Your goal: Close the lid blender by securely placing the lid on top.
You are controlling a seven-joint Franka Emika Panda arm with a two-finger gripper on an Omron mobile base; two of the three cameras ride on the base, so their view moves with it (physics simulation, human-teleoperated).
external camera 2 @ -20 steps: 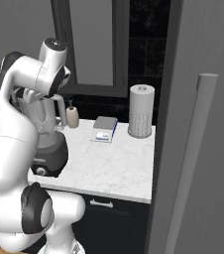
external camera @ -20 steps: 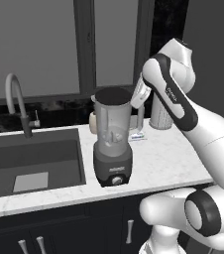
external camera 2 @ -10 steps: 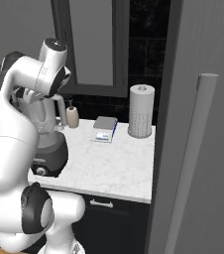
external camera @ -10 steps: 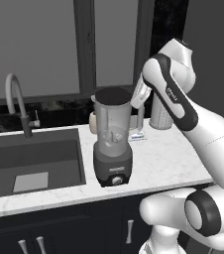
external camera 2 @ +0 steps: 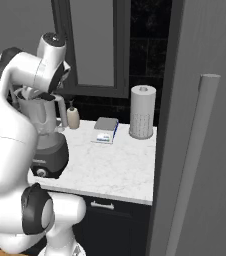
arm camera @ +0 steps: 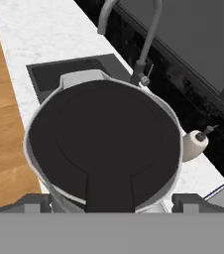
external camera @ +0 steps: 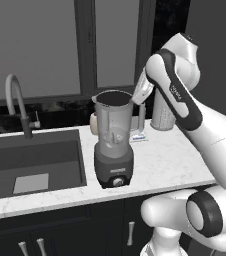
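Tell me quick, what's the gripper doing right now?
Gripper: open, fingers spread either side of the lid's tab, holding nothing; lid sits on the blender.

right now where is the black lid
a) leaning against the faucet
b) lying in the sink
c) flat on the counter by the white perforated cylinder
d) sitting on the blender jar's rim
d, in the hand view the lid covers the mouth of the blender jar, ringed by its pale rim, with its tab pointing toward the camera.
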